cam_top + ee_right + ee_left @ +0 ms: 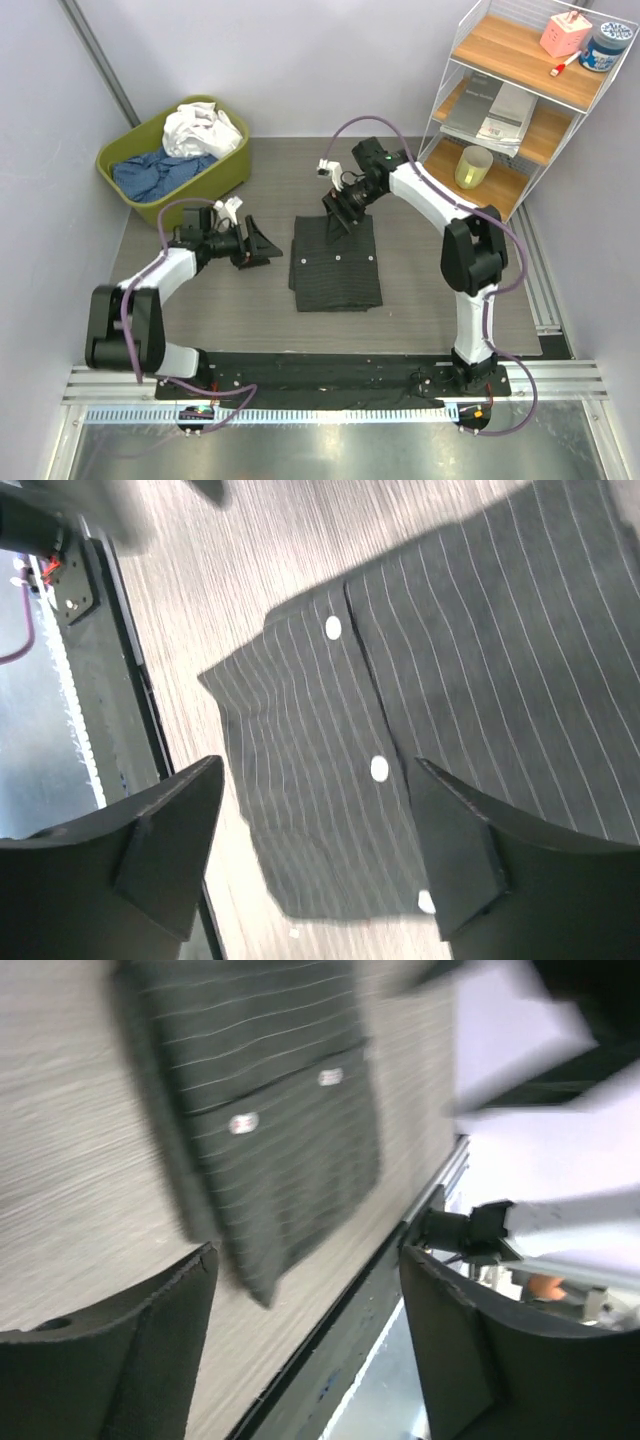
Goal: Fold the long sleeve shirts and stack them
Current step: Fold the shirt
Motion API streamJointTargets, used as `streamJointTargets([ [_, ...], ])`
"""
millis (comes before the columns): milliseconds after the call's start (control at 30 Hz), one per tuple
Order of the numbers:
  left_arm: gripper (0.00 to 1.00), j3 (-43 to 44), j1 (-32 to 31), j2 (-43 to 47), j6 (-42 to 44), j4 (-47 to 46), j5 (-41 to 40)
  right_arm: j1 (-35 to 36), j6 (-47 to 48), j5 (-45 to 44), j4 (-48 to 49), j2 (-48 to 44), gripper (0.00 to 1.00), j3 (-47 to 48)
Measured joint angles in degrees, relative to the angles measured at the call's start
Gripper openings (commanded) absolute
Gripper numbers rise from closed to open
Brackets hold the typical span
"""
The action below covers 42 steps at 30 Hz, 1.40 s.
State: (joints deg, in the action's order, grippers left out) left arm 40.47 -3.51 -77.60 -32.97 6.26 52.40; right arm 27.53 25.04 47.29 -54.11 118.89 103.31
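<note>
Shirts are to be folded and stacked, and one of them, the striped shirt (336, 263), is already laid as a flat folded rectangle in the middle of the table (250, 320). Its white buttons (380, 769) are turned upward. No second shirt is laid on it, so the stack is judged to be only begun.

The right gripper (338, 215) is held over the far edge of this shirt with its jaws spread and nothing grasped. The left gripper (262, 243) is also released and empty, just beside the left edge of the shirt.

A white garment (203, 130) and a blue garment (155, 172) are left crumpled in the green bin (215, 185). Whether they have long sleeves cannot be told. The sleeves of the folded shirt are hidden, and the left wrist view is blurred.
</note>
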Motion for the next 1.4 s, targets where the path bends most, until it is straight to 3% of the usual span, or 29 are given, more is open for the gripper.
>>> streamJointTargets([
  [167,0.64,-0.6,-0.6,-11.2,0.5,-0.8,-1.3,-0.7,0.5,-3.7,-0.4,-5.4,0.68,-6.3],
  [467,0.54,2.3,-3.1,-25.2,-0.4,-8.0,2.1,-4.8,0.2,-8.1,-2.0,-2.0,0.56,-12.3],
  [800,0.52,5.1,-6.0,-32.9,-7.5,-20.4,6.4,-6.3,0.6,-11.4,-3.2,4.9,0.52,-9.7],
  [1133,0.43,5.7,-7.5,-36.8,-12.0,-28.0,8.0,-6.3,0.5,-11.6,-5.7,7.2,0.52,-6.3],
  [1200,0.37,6.2,-7.9,-37.4,-12.3,-28.5,8.1,-6.3,0.5,-11.6,-5.7,7.2,0.52,-6.3],
  [1233,0.23,6.4,-8.1,-37.6,-12.4,-28.6,8.1,-6.3,0.5,-11.6,-5.7,7.2,0.52,-6.3],
  [1300,0.11,7.3,-8.4,-38.4,-12.2,-28.3,7.2,-6.3,0.5,-11.5,-5.8,7.2,0.57,-6.3],
  [1333,0.00,8.0,-8.5,-38.8,-11.6,-27.2,6.5,-6.3,0.4,-11.4,-5.9,7.2,0.58,-6.1],
  [1400,0.00,10.7,-8.5,-38.8,-9.2,-20.5,5.6,-6.3,-0.1,-11.2,-6.2,7.3,0.63,-5.8],
])
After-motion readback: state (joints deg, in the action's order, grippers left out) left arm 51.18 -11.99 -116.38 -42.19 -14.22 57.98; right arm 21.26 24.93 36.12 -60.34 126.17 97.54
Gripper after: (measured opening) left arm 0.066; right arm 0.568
